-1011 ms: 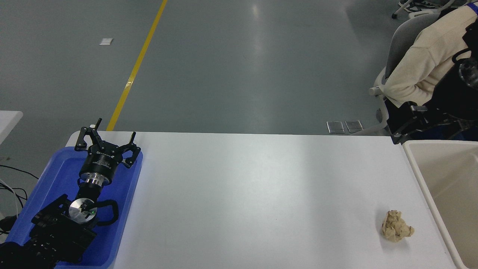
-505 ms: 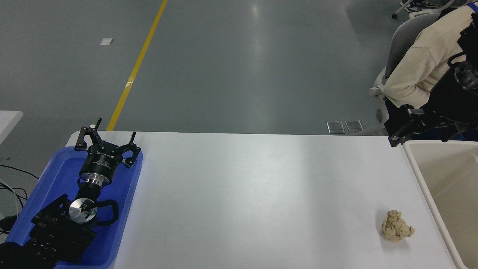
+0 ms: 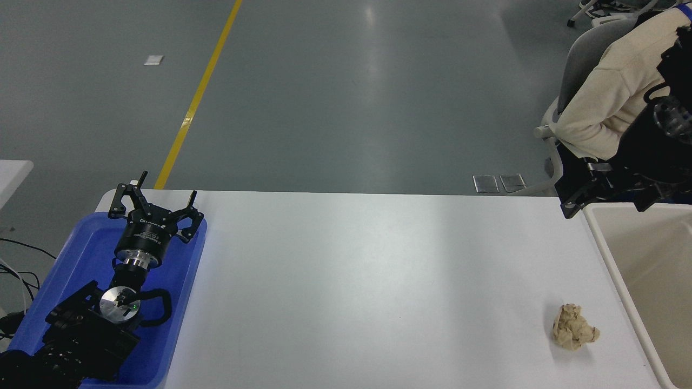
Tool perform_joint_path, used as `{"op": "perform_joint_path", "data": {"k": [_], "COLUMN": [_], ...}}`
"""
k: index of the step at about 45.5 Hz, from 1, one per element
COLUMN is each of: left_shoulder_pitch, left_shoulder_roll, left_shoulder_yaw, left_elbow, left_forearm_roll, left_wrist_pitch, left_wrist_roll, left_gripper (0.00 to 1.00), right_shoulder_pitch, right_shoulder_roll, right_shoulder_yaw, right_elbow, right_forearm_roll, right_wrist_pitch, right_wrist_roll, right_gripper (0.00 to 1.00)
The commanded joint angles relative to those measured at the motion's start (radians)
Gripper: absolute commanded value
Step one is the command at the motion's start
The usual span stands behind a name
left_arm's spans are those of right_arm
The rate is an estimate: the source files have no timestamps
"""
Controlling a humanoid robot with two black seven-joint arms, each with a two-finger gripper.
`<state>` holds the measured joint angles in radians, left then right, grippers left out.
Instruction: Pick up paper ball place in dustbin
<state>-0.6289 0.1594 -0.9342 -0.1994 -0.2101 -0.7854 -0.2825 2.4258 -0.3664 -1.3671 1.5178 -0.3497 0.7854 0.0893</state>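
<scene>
Paper ball [image 3: 574,327] lies on the table [image 3: 367,281], just beside the dustbin [image 3: 605,254].
We see the left gripper [image 3: 154,208] spread above the blue tray [image 3: 81,254]; the right gripper [image 3: 592,186] hangs past the dustbin's far corner, state unclear.

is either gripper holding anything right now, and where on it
Nothing is held. The paper ball lies alone on the table. The left gripper is open and empty over the blue tray. The right gripper, by the dustbin, shows nothing in it.

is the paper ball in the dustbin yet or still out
Out: the paper ball lies on the white table, just left of the dustbin.
</scene>
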Motion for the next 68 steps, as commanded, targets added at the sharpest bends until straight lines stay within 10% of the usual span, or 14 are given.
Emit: {"op": "perform_joint_path", "data": {"k": [1,25,31,41,68], "left_shoulder_pitch": [0.000,0.000,0.000,0.000,0.000], "left_shoulder_roll": [0.000,0.000,0.000,0.000,0.000], "left_shoulder_yaw": [0.000,0.000,0.000,0.000,0.000], "left_elbow": [0.000,0.000,0.000,0.000,0.000], "left_forearm_roll": [0.000,0.000,0.000,0.000,0.000], "left_wrist_pitch": [0.000,0.000,0.000,0.000,0.000], "left_wrist_roll": [0.000,-0.001,-0.001,-0.001,-0.001], "left_gripper": [1.00,1.00,1.00,1.00,1.00], "right_shoulder_pitch": [-0.040,-0.237,-0.389,-0.667,-1.099], "right_shoulder_roll": [-0.006,-0.051,-0.140,-0.125,-0.011], "right_shoulder_yaw": [0.062,0.076,0.077,0.102,0.215], "right_elbow": [-0.004,-0.045,-0.088,-0.214,-0.475], "right_forearm_roll": [0.000,-0.005,-0.049,-0.224,-0.235], "right_wrist_pitch": [0.000,0.000,-0.239,-0.468,-0.486], "right_wrist_roll": [0.000,-0.003,-0.003,-0.003,-0.006], "right_gripper": [1.00,1.00,1.00,1.00,0.99]}}
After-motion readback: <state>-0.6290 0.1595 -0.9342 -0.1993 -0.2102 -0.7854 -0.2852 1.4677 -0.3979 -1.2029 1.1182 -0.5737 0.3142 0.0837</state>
